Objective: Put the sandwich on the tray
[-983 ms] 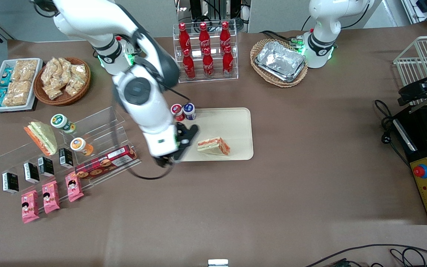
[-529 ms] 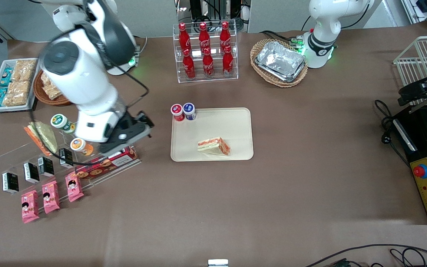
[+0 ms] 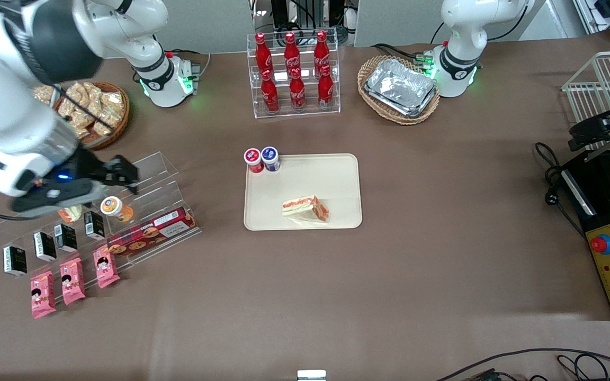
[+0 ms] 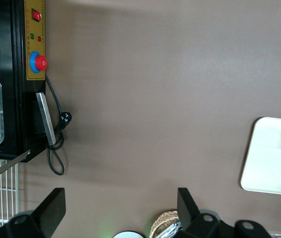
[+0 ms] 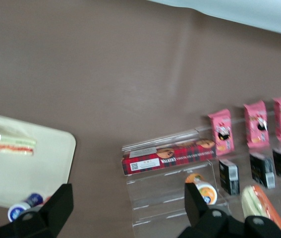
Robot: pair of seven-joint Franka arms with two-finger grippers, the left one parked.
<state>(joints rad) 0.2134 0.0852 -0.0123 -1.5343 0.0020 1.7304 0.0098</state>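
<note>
Cream-beige plastic of the tray (image 3: 337, 174) carried the sandwich (image 3: 305, 208), lying flat near its front-camera edge, so the placement looked done. The gripper (image 3: 119, 177) hung over the clear display steps (image 3: 146, 185), well away, fingers (image 5: 56, 210) apart and empty.

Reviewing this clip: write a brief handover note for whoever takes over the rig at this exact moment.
Gripper: open, empty, up over the clear display shelf at the working arm's end of the table, well away from the tray.
Sandwich: lying flat on the tray, near the edge closest to the front camera, nothing touching it.
Two small jars stand at the tray's corner.
Done: sandwich is on the tray.
Left: probably nothing; just park the arm.
</note>
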